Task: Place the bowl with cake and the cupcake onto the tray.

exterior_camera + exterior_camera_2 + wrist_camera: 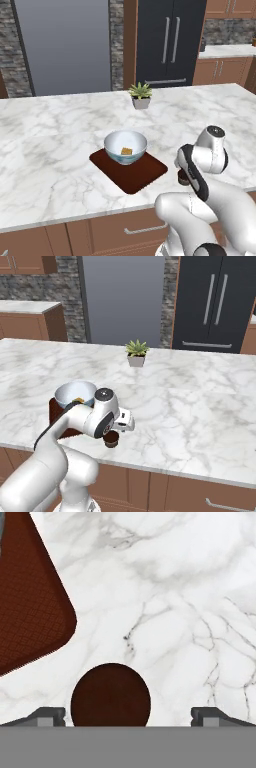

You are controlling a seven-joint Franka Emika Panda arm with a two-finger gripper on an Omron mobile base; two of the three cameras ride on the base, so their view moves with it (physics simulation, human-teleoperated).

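A small potted succulent [140, 95] stands alone toward the far side of the marble island counter [60, 130], well apart from the work area. Behind the island are a dark double-door refrigerator [167, 40] and wooden cabinets [220, 70].

The tray [131, 172] lies near the counter's front edge, one rounded corner pointing toward that edge. Bare marble surrounds it on all sides, with wide open surface to the left and beyond.

The bowl [125, 147] sits on the tray's rear portion and holds the cake [126, 150] at its centre.

The cupcake [111, 439] stands upright on the marble, just beside the tray's right corner and close to the front edge; the arm's wrist partly hides it in the left base view.

The gripper [128, 714] is directly above the cupcake with its fingers spread wide; in the hand view the cupcake lies between the fingertips, nearer one tip, touching neither.
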